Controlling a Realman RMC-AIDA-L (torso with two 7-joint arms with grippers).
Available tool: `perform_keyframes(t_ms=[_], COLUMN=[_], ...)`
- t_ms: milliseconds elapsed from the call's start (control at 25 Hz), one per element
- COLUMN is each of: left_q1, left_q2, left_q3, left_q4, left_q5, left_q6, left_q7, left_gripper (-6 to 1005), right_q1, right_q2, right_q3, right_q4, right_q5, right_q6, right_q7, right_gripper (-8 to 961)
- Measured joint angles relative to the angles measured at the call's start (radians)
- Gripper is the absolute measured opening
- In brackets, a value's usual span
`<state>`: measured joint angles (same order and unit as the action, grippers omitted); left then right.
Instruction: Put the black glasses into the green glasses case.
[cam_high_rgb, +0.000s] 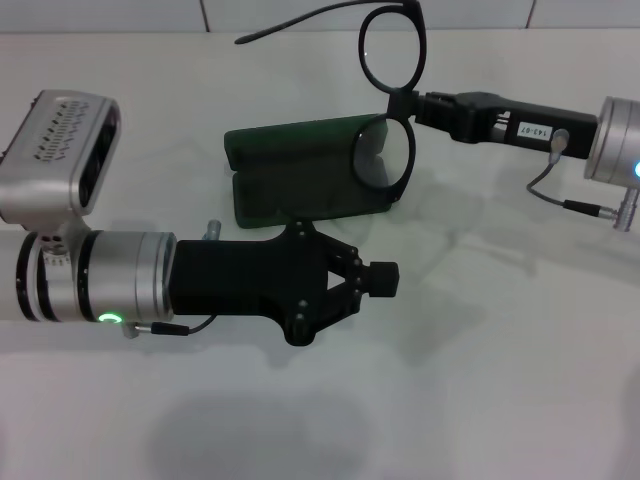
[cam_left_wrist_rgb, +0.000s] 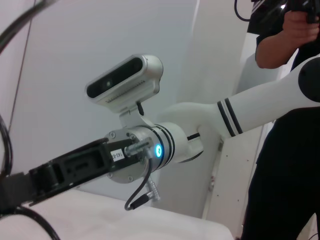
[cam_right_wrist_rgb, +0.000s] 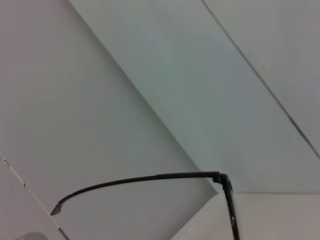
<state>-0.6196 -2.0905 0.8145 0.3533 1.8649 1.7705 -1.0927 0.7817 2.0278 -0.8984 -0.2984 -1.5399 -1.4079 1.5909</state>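
Two arms in play here, but only one is carrying anything. The right end effector (cam_high_rgb: 418, 104) comes in from the right side of the head view and is clamped on the bridge of the black glasses (cam_high_rgb: 392, 95), holding them up in the air with the lenses stacked one above the other and a temple arm sticking out to the left. My guess is the bridge grip keeps the lenses and the temples free, so the frame can be swung down flat. In the right wrist view all you get is that temple arm against the wall.

The green glasses case (cam_high_rgb: 300, 180) lies open on the white tabletop (cam_high_rgb: 500, 380), and the lower lens hangs just over its right end, so the glasses are above the case but not in it yet.

The left end effector (cam_high_rgb: 383, 279) is up in the air just in front of the case, fingers pinched together with nothing between them. It may be there to steady the case, though it isn't touching it.

I'd say the next bit needs the frame tilted level and lowered into the lining
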Motion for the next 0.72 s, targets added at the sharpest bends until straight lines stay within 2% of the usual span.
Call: perform_keyframes(t_ms=[720], left_q1=[-0.025], left_q2=[0.001], left_q3=[-0.004], left_q4=[-0.01], left_q5=[-0.039], left_q6=[-0.02], left_q7=[-0.01], left_gripper=[1], right_q1=[0.008], right_q2=[0.0], right_q3=[-0.157], right_q4=[-0.008], right_q5=[0.001], right_q6=[-0.012], right_q7=[-0.003], right_gripper=[88])
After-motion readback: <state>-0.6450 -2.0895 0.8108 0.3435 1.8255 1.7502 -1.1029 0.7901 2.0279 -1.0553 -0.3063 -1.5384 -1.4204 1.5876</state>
